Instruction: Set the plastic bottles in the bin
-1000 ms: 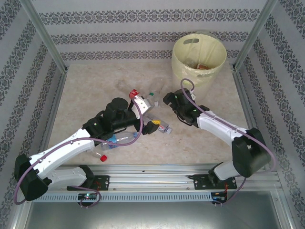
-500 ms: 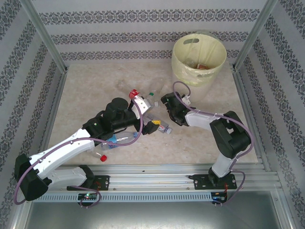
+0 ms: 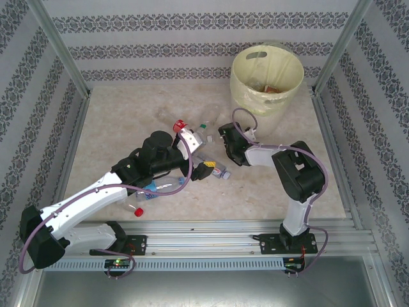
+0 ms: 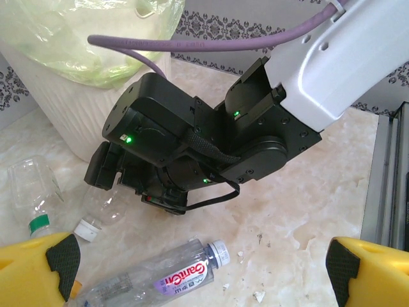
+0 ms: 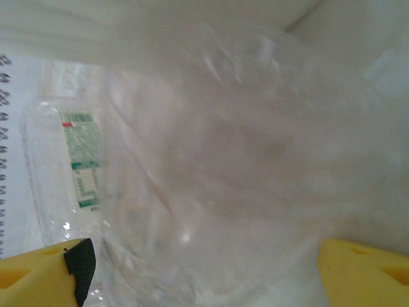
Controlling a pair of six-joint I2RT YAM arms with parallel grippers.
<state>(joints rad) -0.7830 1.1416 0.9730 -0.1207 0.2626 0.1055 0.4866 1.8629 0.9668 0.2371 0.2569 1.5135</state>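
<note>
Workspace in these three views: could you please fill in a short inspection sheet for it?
Surface: pale marbled table, bottles scattered mid-table.
Job's things: several plastic bottles lying near both grippers; bin upright at back right, contents inside.
Clutter: small red piece, perhaps a loose cap.
Grippers: left gripper open over a lying bottle; right gripper, jaws wide around a clear bottle, grip unclear.
Cables: purple cable looping above the table.
Surroundings: patterned walls, metal frame posts.
</note>
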